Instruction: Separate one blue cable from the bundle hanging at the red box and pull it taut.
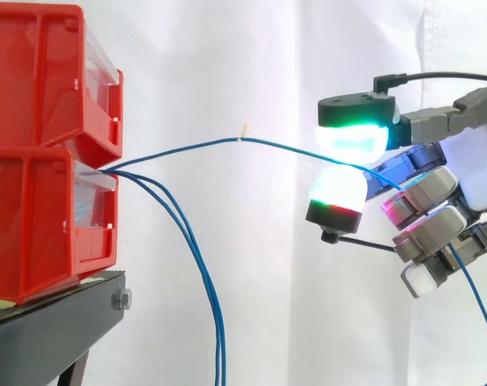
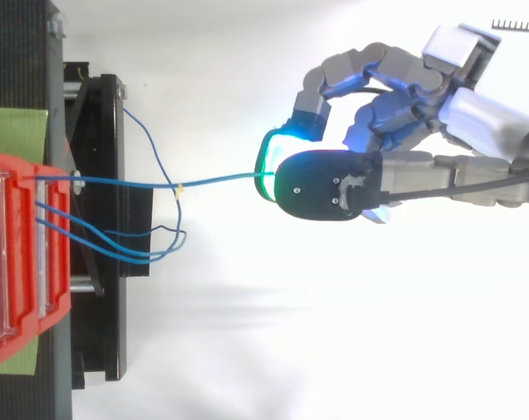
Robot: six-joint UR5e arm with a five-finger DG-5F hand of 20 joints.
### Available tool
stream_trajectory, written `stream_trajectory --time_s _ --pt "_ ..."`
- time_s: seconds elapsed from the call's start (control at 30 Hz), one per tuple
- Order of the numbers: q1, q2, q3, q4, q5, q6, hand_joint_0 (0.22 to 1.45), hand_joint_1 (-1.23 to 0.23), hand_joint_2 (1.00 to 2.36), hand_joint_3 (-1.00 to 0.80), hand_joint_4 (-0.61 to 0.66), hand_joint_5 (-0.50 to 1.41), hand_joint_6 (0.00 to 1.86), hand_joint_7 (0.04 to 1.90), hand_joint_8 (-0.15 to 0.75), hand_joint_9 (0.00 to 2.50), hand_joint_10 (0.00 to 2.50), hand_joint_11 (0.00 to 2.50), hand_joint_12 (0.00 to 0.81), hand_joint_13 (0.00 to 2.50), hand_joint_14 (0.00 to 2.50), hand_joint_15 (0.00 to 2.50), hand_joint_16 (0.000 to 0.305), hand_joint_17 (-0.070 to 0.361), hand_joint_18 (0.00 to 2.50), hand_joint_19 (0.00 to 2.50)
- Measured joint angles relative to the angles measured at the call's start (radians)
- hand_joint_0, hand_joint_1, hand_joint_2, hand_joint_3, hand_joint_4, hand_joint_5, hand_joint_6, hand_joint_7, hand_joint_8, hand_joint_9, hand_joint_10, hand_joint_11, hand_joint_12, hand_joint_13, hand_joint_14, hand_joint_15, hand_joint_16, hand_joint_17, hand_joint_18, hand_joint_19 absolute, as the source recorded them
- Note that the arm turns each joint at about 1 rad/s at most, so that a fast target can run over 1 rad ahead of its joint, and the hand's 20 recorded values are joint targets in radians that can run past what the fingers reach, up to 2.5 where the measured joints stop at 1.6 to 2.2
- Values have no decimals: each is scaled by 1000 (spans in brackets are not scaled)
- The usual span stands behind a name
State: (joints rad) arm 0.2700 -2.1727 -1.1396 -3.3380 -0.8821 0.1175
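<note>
pinching one blue cable (image 1: 187,147) between two glowing pads (image 1: 352,138), the hand (image 1: 468,161) sits at the right of the side view, its other fingers curled in below. the upper pad glows green and cyan; the lower one is white with green and a red band. past the pinch the cable passes behind the curled fingers and drops toward the lower right corner. leftward from the pads it rises gently to a small pale tag (image 1: 243,133), then slopes down to the top front of the lower red bin (image 1: 34,225), nearly straight with a slight arch. two other blue cables (image 1: 204,273) leave the same spot and hang slack, well apart from the held one. an upper red bin (image 1: 34,72) is stacked on the lower, both resting on a black stand (image 1: 58,330). behind everything hangs a white curtain (image 1: 227,64).
</note>
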Motion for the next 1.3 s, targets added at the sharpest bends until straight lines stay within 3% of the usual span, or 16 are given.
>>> stream_trajectory --time_s 0.33,0.77,1.0,1.3 --pt "0 0 0 1 0 2 657 -729 1028 -10 -312 -180 941 1222 204 961 757 1541 315 1130 149 1636 47 105 721 800" --pt "0 -12 -9 13 -8 45 664 -727 1026 -22 -289 -183 946 1201 204 985 725 1552 319 1135 71 1661 46 103 712 802" --pt "0 -15 -69 116 -19 49 665 -725 1027 -21 -272 -183 946 1196 211 988 717 1573 316 1135 52 1669 46 103 710 802" --pt "0 -15 -83 204 -24 22 666 -724 1026 -20 -270 -183 946 1195 209 993 709 1576 316 1135 29 1675 46 103 704 803"
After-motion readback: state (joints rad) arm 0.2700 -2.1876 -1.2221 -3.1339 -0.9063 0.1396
